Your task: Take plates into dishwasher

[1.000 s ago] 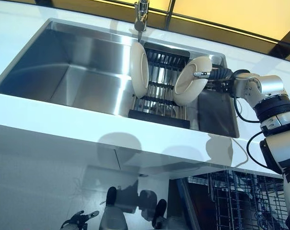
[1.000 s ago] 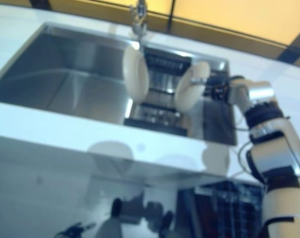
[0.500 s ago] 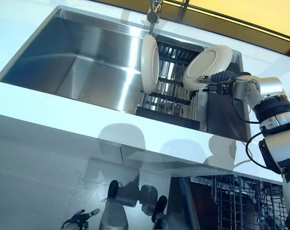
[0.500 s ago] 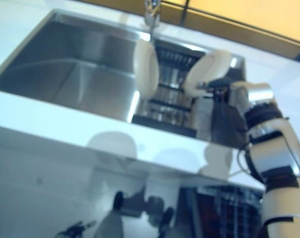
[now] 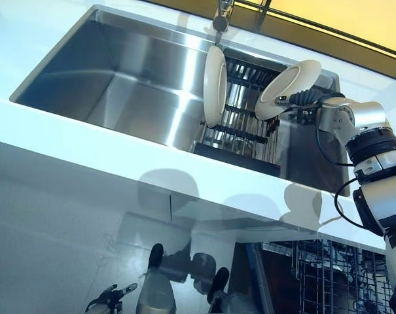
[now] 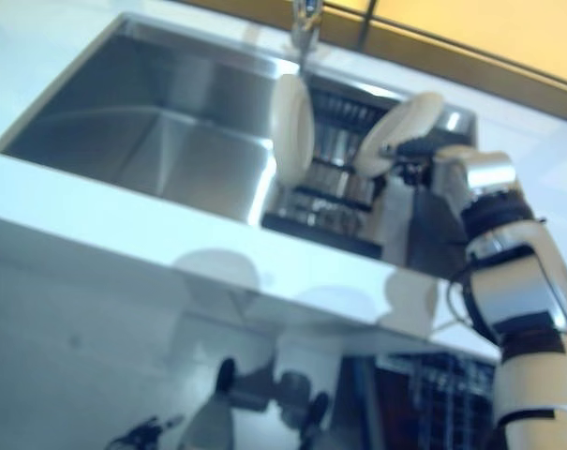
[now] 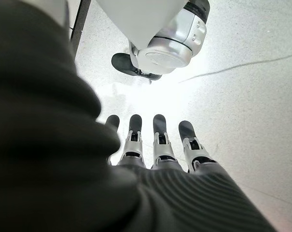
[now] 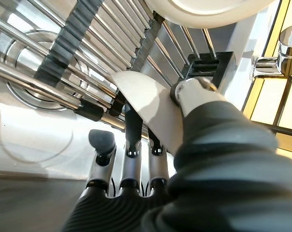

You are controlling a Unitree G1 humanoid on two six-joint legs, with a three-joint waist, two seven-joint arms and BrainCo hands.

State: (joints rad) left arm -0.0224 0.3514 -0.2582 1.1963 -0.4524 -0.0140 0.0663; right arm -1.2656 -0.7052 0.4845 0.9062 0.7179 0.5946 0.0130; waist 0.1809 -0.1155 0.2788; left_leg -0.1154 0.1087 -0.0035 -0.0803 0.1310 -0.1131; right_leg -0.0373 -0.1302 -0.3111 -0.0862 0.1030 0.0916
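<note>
A cream plate (image 5: 290, 82) is pinched at its rim by my right hand (image 5: 304, 99), tilted above the right end of the black dish rack (image 5: 240, 127) in the sink. In the right wrist view the thumb (image 8: 194, 94) lies on one face of the plate (image 8: 146, 104) and the fingers (image 8: 131, 159) on the other. A second cream plate (image 5: 215, 85) stands upright in the rack's left end, just below the faucet (image 5: 220, 16). My left hand (image 7: 155, 145) hangs low over the floor, fingers straight, holding nothing.
The steel sink (image 5: 119, 72) is set in a white counter (image 5: 86, 140). The open dishwasher's wire rack (image 5: 328, 278) shows below the counter at the lower right. A dark window frame runs behind the faucet.
The camera has shifted, so the whole sink sits further right and higher. My right hand has closed its fingers on the plate.
</note>
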